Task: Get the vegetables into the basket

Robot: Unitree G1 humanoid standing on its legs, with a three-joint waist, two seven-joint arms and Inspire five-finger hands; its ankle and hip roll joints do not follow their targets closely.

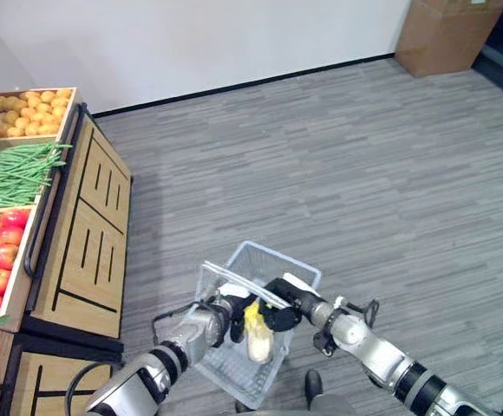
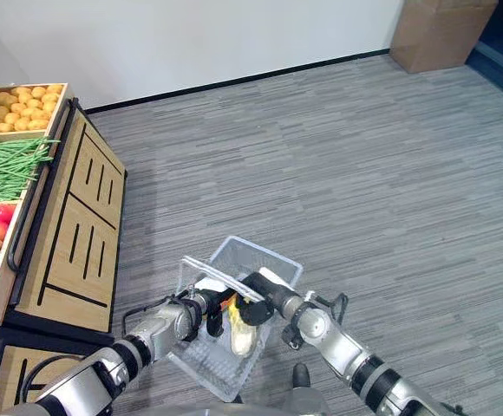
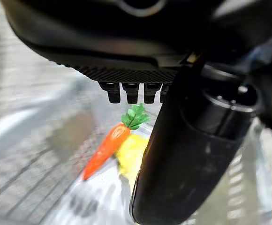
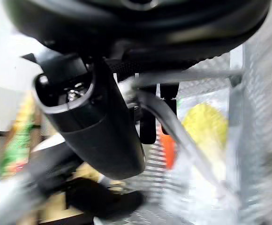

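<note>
Both hands are at the wire basket (image 1: pixel 234 368), which hangs above the grey floor (image 1: pixel 364 173) beside the wooden produce stand (image 1: pixel 87 234). Right hand (image 1: pixel 279 305) has its fingers curled round the basket's handle (image 4: pixel 173 126). Left hand (image 1: pixel 221 314) is at the basket's near rim; its fingers are wide open and grip nothing. Inside the basket: a carrot (image 3: pixel 105 150) and a yellow corn cob (image 1: pixel 254 322), touching.
</note>
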